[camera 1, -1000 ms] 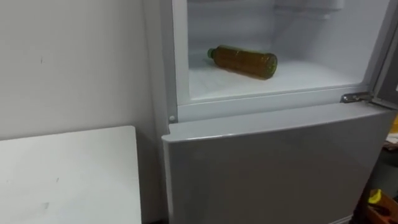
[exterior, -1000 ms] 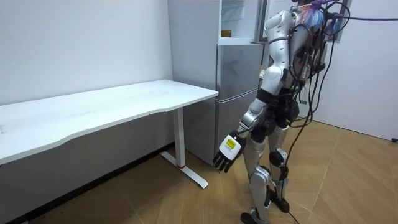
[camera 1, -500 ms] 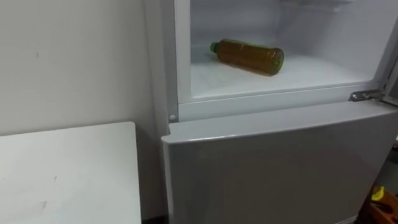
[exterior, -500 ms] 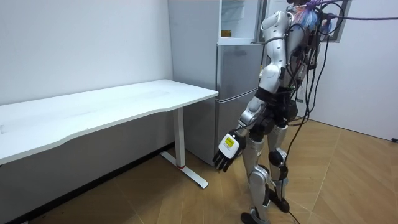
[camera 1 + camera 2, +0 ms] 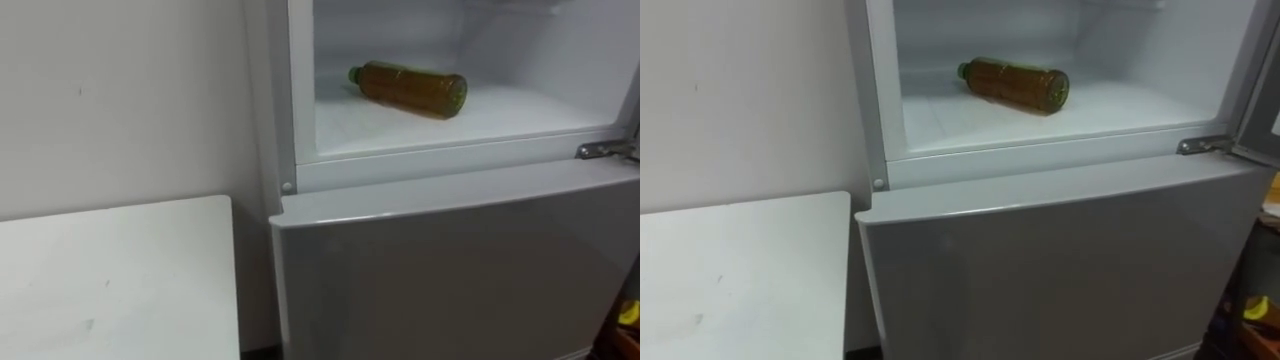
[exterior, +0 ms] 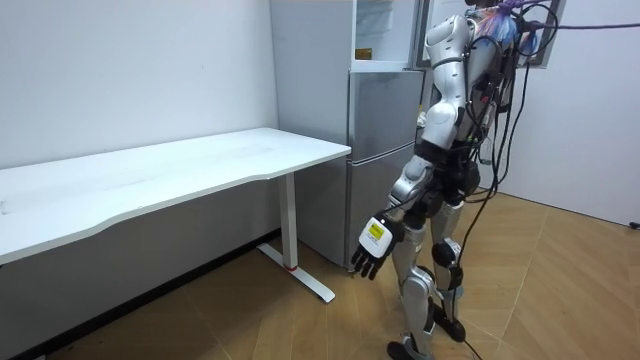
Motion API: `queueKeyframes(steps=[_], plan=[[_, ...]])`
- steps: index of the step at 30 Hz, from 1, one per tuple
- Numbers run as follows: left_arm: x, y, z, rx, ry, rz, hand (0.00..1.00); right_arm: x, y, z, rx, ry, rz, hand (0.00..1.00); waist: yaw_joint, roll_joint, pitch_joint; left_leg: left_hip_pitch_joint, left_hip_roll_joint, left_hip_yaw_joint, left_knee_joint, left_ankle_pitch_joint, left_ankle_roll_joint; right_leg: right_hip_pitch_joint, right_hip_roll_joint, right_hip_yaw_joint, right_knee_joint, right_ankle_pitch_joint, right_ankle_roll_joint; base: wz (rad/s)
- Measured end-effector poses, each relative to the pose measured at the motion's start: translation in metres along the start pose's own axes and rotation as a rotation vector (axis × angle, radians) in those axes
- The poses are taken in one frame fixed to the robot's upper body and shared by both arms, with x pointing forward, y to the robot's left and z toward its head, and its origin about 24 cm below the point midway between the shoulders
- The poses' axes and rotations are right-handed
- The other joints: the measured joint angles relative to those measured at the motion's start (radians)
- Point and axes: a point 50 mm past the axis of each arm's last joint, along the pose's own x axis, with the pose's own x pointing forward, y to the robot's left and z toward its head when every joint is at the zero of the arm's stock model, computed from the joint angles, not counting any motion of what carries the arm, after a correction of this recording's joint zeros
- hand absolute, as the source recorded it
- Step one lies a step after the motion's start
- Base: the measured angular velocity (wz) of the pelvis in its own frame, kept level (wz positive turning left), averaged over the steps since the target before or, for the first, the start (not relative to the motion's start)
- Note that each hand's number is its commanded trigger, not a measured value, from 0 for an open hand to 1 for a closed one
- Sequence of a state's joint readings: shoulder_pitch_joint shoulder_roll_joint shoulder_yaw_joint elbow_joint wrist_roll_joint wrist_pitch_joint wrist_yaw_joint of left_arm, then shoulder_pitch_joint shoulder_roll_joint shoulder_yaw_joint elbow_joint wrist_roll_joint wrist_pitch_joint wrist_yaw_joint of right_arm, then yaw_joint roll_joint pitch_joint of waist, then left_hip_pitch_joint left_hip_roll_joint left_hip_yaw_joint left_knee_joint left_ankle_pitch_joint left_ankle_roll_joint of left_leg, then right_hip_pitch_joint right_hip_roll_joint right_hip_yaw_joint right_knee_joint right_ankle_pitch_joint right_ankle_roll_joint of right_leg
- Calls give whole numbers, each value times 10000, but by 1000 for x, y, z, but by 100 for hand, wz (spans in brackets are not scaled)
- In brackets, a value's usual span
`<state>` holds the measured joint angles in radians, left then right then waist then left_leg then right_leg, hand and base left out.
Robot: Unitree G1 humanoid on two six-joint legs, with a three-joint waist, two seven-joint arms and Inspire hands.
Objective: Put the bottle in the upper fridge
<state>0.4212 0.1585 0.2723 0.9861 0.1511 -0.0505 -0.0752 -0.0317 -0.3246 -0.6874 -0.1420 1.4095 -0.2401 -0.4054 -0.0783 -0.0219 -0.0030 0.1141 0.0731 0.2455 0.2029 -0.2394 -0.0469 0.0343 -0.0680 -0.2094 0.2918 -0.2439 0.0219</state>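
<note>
Left eye view has the amber bottle (image 5: 408,88) lying on its side inside the open upper fridge compartment (image 5: 450,162), so the placing looks done. Room view shows the left hand (image 6: 372,245) hanging empty at the robot's side, fingers relaxed. Shutting that compartment likely comes next.

The bottle (image 5: 408,88) lies on its side on the floor of the open upper fridge compartment (image 5: 500,108), above the lower door (image 5: 450,270). The tabletop (image 5: 110,280) stands left of the lower door, against the wall (image 5: 120,100).
</note>
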Motion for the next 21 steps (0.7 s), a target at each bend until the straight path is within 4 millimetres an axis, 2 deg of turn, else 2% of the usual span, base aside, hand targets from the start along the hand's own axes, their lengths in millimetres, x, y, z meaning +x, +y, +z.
queueKeyframes(steps=[5, 12, 21], plan=[[0, -6, -7, 93, 293, -201, 0, -1, 0, -2, -33, 95, 26, 0, 11, -2, 1, -3, 0, 3, 20, -1, 1, -10, -6, 12, 29, 1, -1, 0], [1, -10, -4, 341, 243, -426, 0, -4, 2, -11, -473, 190, 187, 0, 5, 3, -1, -207, 1, 26, 110, -1, 1, -322, -7, 89, 70, 3, -13, -1], [2, -14, -4, 363, 243, -615, 0, -13, 4, -31, -1450, 687, 593, 0, 24, 7, 2, -224, 27, 226, 223, 0, 3, -543, 19, 454, 465, 36, -68, -13]])
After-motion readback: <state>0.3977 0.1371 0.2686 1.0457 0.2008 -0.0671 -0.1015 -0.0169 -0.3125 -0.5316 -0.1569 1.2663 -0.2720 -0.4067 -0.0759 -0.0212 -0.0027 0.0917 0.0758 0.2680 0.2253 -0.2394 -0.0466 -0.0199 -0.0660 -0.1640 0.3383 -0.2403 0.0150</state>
